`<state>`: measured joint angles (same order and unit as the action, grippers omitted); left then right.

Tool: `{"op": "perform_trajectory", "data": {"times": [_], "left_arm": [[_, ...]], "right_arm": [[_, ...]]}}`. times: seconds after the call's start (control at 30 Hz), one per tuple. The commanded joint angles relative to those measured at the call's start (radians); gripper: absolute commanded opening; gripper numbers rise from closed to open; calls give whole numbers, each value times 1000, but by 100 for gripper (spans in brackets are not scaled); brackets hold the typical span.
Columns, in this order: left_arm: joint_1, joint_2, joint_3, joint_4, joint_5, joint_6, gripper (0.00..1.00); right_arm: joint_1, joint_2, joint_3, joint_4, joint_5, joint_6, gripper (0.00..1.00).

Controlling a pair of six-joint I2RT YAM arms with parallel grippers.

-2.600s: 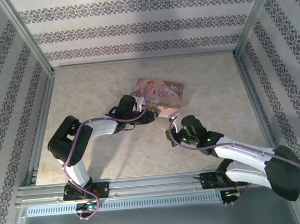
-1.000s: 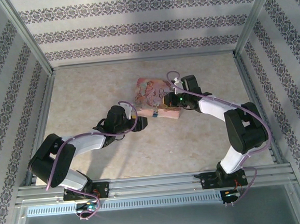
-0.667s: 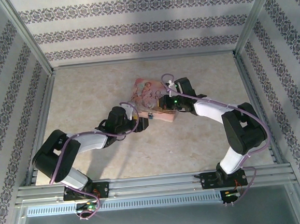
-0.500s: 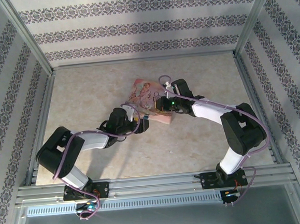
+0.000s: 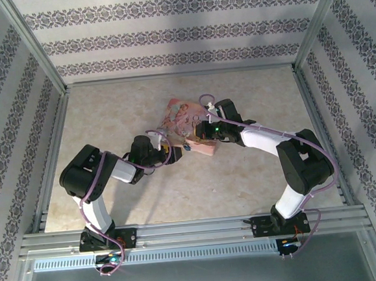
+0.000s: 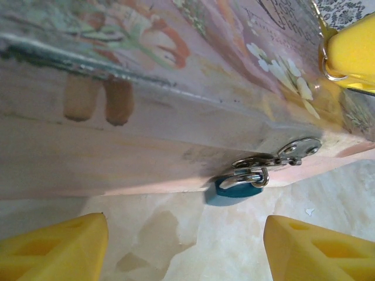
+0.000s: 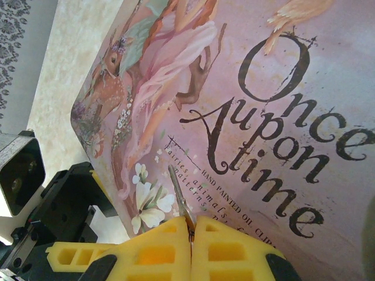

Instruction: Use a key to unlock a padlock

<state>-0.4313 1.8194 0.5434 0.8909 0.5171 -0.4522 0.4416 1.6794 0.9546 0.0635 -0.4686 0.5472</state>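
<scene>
The small blue padlock (image 6: 234,190) hangs by its silvery shackle from the metal hasp (image 6: 293,151) on the front wall of the pink box (image 6: 176,88), and rests on the table. My left gripper (image 6: 184,249) is open, its yellow fingers (image 6: 55,249) wide apart on the near side of the padlock and not touching it. In the top view the padlock (image 5: 186,147) shows as a blue speck just past the left gripper (image 5: 173,149). My right gripper (image 7: 190,249) is shut on a thin silvery key (image 7: 179,196), whose blade points out over the illustrated lid (image 7: 263,88).
The pink box (image 5: 188,124) lies near the table's middle, with the right gripper (image 5: 200,132) over its lid. Metal frame rails (image 5: 46,164) line the table's sides. Patterned walls close in the back.
The right arm swung from the table's near right up over the box lid and has held there. The left arm pulled back toward its base, drawing its gripper slightly away from the box.
</scene>
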Motion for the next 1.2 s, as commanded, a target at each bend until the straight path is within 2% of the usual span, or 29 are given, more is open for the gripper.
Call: {"op": "perform_trajectory", "data": {"times": [0.0, 0.37, 0.53, 1.17], "left_arm": [[1, 32, 20, 18, 38, 11, 70], [-24, 52, 86, -53, 80, 27, 63], [-58, 41, 111, -113, 53, 47, 62], [-118, 57, 173, -166, -12, 36, 51]], "right_arm": [[10, 23, -17, -104, 44, -12, 0], [10, 20, -11, -112, 50, -16, 0], [9, 14, -13, -112, 54, -15, 0], [14, 9, -19, -109, 62, -12, 0]]}}
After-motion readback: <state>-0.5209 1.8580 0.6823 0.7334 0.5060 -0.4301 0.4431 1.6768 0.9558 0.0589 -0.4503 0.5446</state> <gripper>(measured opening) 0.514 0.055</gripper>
